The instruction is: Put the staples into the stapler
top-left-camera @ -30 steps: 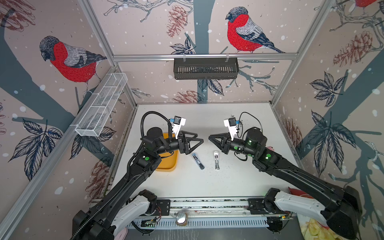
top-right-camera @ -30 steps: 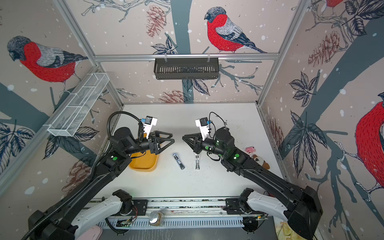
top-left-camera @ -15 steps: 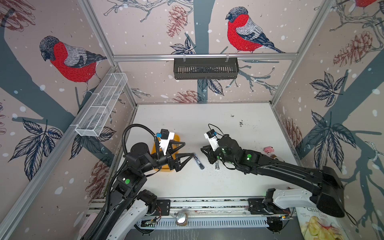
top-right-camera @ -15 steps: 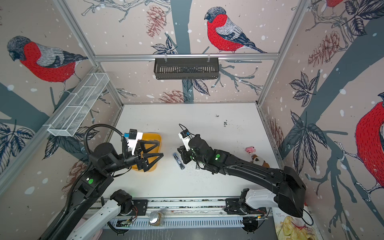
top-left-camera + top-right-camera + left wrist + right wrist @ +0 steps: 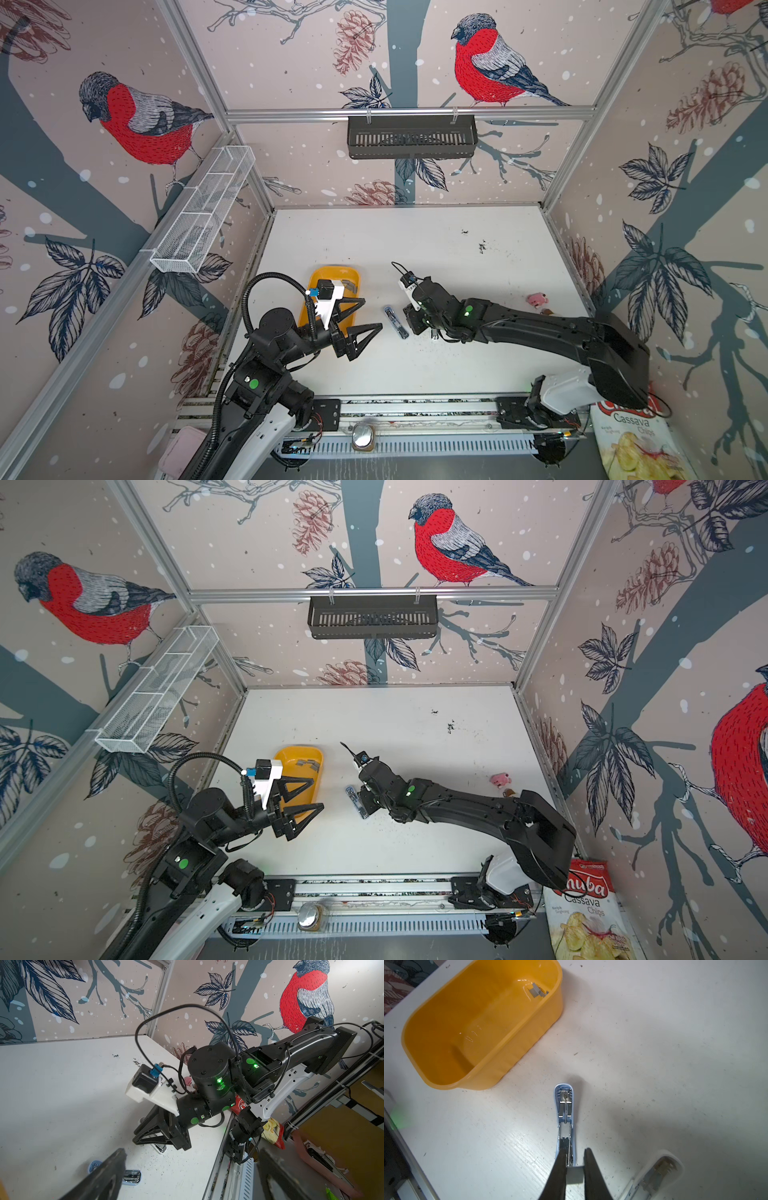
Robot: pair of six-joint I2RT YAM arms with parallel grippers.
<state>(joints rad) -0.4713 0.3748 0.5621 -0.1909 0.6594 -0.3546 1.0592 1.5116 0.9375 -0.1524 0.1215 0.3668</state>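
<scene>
Both arms lower, drawn back since a second ago; right claw (image 5: 575, 1150) still above table. Left claw (image 5: 372, 313) nearest: spread wide, empty, hovering by yellow tray (image 5: 330, 276). Right claw nearly closed, pinching grey staple strip (image 5: 574, 1175) over metal channel of opened blue stapler (image 5: 565, 1113). White stapler (image 5: 656, 1169) just beside. Farther off, spare staples (image 5: 537, 991) in tray corner.

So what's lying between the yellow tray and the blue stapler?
Nothing: in the right wrist view only bare white table separates the yellow tray from the blue stapler.
</scene>
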